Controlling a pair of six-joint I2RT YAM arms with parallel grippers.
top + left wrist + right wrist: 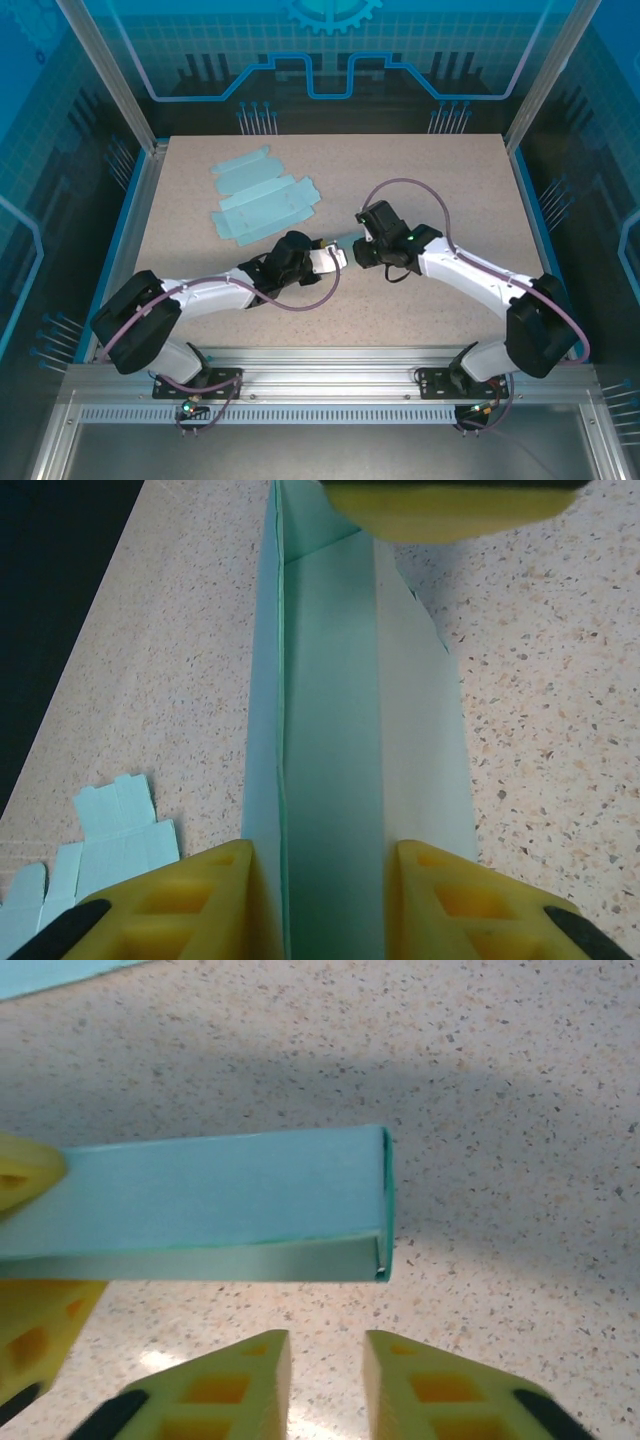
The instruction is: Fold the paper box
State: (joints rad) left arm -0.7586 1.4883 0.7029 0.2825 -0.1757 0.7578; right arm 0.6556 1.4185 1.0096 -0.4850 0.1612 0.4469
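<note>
A light teal paper box [330, 730], partly folded into a long narrow sleeve, hangs just above the table between the two arms [342, 239]. My left gripper [325, 855] is shut on its near end, a yellow finger [225, 890] pressed against each long side. My right gripper [327, 1345] stands open a small way with bare table between its fingers. The box's free end [300, 1205] lies just beyond those fingertips, apart from them. In the top view the left gripper [328, 258] and right gripper [360, 243] face each other at mid table.
Flat teal box blanks [262, 195] lie spread at the back left of the speckled table [450, 180], and they also show in the left wrist view [110, 830]. Metal frame posts and blue walls ring the table.
</note>
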